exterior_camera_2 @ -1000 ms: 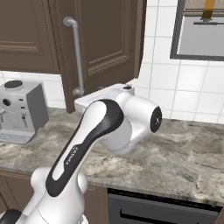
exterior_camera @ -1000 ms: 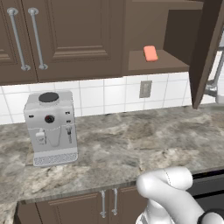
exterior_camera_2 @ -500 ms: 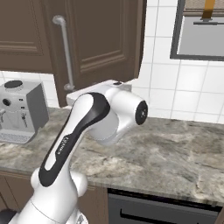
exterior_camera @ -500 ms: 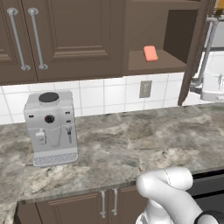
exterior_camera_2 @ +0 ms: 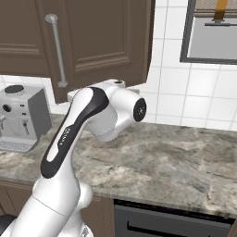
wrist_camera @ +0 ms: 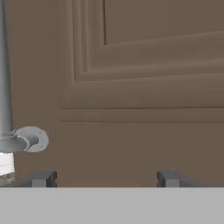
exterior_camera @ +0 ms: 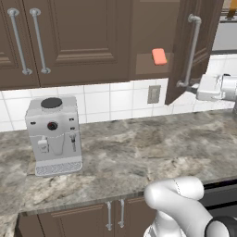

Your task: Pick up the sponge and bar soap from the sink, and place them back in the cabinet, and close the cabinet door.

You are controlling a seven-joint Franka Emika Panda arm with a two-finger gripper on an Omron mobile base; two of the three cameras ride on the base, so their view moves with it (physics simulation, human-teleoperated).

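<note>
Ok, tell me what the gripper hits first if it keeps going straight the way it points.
Most likely the cabinet door: the gripper faces its panel squarely, fingers apart, with the bar handle off to one side.

Even, soft rendered light with no glare; all three views are slightly soft and pixelated. The cabinet [exterior_camera: 152, 37] interior sits in dim shade, and faint shadows lie on the counter [exterior_camera: 139, 152].
</note>
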